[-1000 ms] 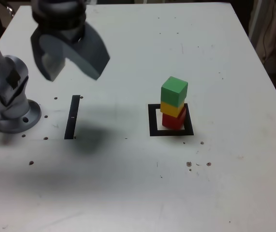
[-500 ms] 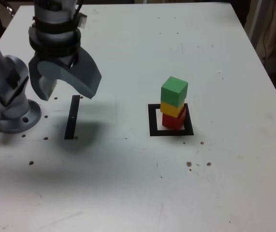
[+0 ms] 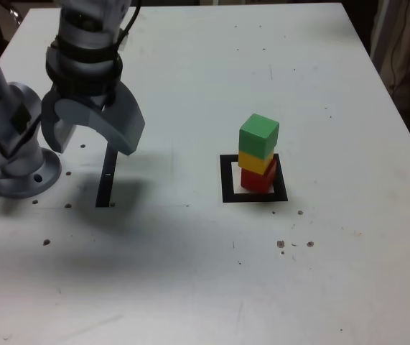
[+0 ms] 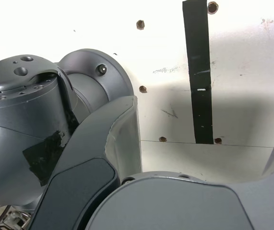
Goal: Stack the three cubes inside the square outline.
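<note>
Plainly, the stacking itself appears to be finished. In the exterior view a small red cube (image 3: 258, 180) is seen resting on the white centre of the thick black square outline (image 3: 226, 180), a yellow cube (image 3: 255, 162) of like size is set on top of it, and a green cube (image 3: 259, 136) crowns the column. The three are stacked slightly twisted against one another, the green one turned a little off the line of those beneath, yet each is carried by the one below. The base is placed towards the outline's far corner on the exterior view's right rather than at its centre.

The dark grey two-fingered gripper (image 3: 88, 141) is held well apart from the stack, at the exterior view's left, above the narrow black tape strip (image 3: 106, 175) and beside the silver arm base (image 3: 14, 154). Its jaws are spread wide and nothing is held between them; in the wrist view only the strip (image 4: 198, 72), the white drilled tabletop (image 4: 165, 57) and the base (image 4: 31, 120) are seen past the grey fingers (image 4: 108, 143).

The step in hand is judged to be the withdrawal after the last placement. No further grasp seems called for; what is required of the next move is only that the arm be kept clear of the column, since a tower this loosely aligned could be toppled by a light brush.
</note>
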`<state>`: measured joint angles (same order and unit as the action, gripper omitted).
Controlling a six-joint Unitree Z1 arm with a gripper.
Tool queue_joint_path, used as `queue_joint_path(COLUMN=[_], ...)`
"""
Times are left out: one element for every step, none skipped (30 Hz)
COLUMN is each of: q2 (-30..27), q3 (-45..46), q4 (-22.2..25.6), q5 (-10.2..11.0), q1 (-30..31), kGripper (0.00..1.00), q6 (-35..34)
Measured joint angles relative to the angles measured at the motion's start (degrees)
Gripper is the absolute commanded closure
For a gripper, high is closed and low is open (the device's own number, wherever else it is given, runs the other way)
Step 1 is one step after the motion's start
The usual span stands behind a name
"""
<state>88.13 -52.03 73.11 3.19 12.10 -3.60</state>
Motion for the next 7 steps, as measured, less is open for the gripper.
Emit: queue_joint_path(q2=[0.0,0.0,0.0,0.0,0.0,0.0,0.0], q3=[0.0,0.0,0.0,0.1,0.2,0.3,0.4], q4=[-0.1,-0.1,-0.2,-0.2,-0.2,-0.3,-0.3], q5=[0.0,0.0,-0.1,-0.1,-0.1,-0.1,-0.1], q1=[0.0,0.0,0.0,0.0,0.0,0.0,0.0], kGripper=[0.01,0.01,0.01,0.01,0.01,0.01,0.01], q6=[0.0,0.0,0.0,0.0,0.0,0.0,0.0])
